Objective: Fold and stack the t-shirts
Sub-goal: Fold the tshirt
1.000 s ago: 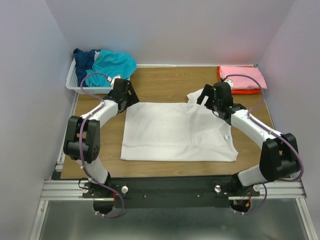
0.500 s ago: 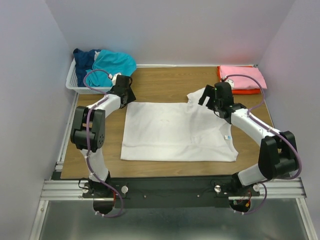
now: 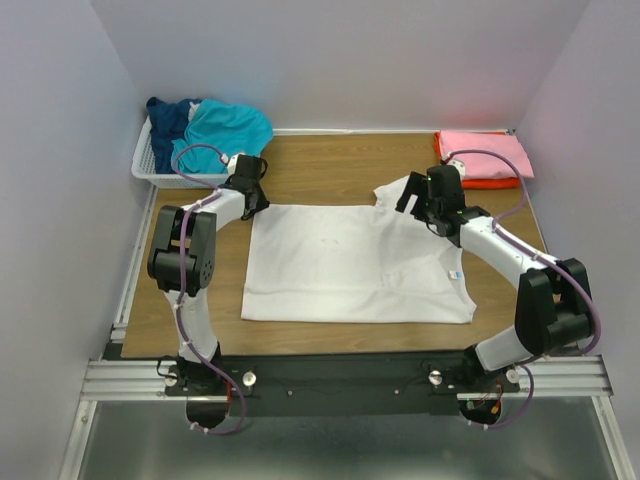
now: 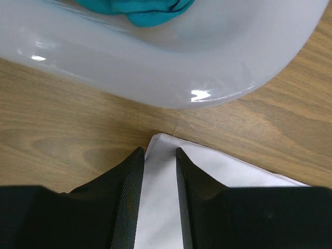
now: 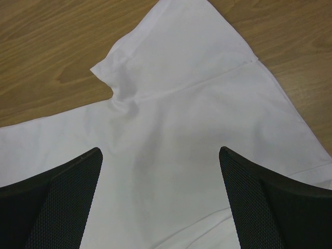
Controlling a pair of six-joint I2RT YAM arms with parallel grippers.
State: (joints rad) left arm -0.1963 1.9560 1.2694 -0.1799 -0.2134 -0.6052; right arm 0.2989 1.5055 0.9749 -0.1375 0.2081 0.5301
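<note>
A white t-shirt (image 3: 350, 265) lies spread flat on the wooden table, its small blue label (image 3: 455, 274) near the right edge. My left gripper (image 3: 254, 200) is low at the shirt's far-left corner (image 4: 162, 142). Its jaws stand a narrow gap apart, with the white cloth showing between the fingertips (image 4: 136, 155). My right gripper (image 3: 410, 196) is wide open just above the shirt's far-right sleeve (image 5: 171, 57) and holds nothing. Teal (image 3: 228, 128) and navy (image 3: 168, 114) shirts sit in the basket. A folded pink shirt (image 3: 485, 152) lies on an orange one (image 3: 492, 183).
The white plastic basket (image 3: 148, 170) stands at the far left corner, and its rim (image 4: 155, 67) is just beyond my left fingertips. The pink and orange stack is at the far right corner. Grey walls enclose the table on three sides.
My left arm has swung its elbow in from the left edge, and its gripper has settled on the shirt's far-left corner. The right arm has hardly moved.
</note>
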